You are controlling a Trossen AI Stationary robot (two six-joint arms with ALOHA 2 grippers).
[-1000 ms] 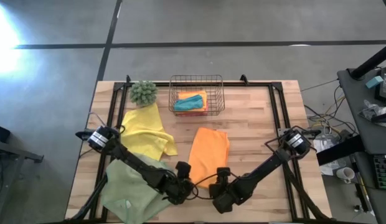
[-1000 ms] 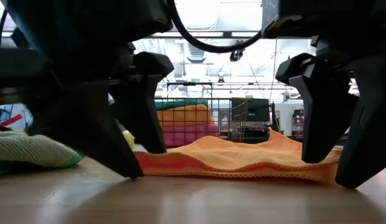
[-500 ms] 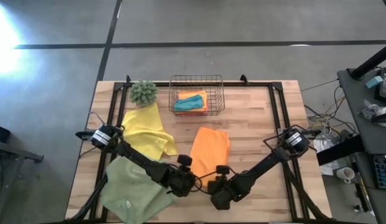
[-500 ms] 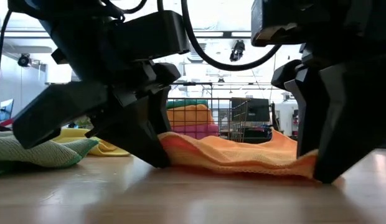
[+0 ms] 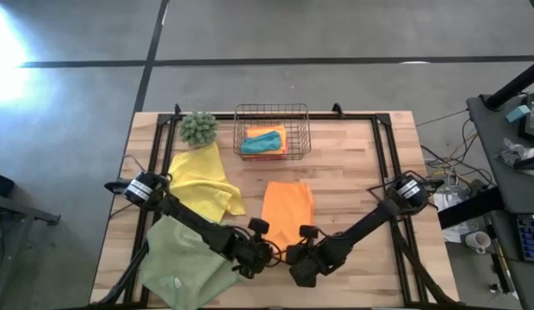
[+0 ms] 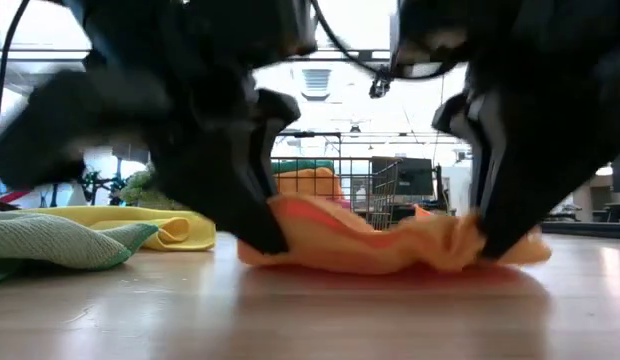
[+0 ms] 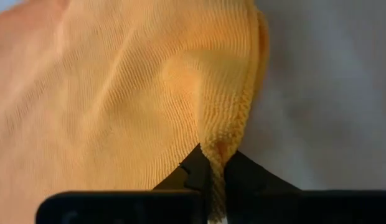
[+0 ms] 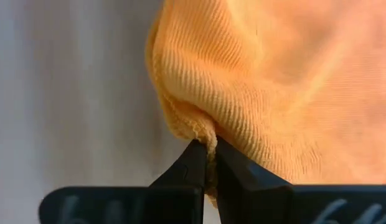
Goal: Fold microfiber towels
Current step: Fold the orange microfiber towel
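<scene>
Here, left hand (image 7: 211, 167) pressed together on the near left corner of the orange towel (image 5: 287, 213), hem pinched between the fingertips (image 7: 194, 168); right hand (image 8: 207, 163) likewise nipped shut on the near right corner, fabric bunched up just ahead of the tips. Both down at the tabletop (image 5: 353, 172), close together at the near edge, gripping matching corners so the near hem can rise evenly and be carried over toward the far edge, probably the first fold. Between the two grips, cloth puckered and lifted off the wood in the low view, far part lying flat. Further left, the pale sage green towel (image 5: 183, 263) spread at the near left and the yellow towel (image 5: 202, 181) beyond it, both loose, apparently waiting their turn. At the far side, the dark wire basket (image 5: 272, 110) holding folded cloths, teal on orange, likely where finished ones go. Spiky green ball plant (image 5: 198, 127) at the far left corner, out of the way.
</scene>
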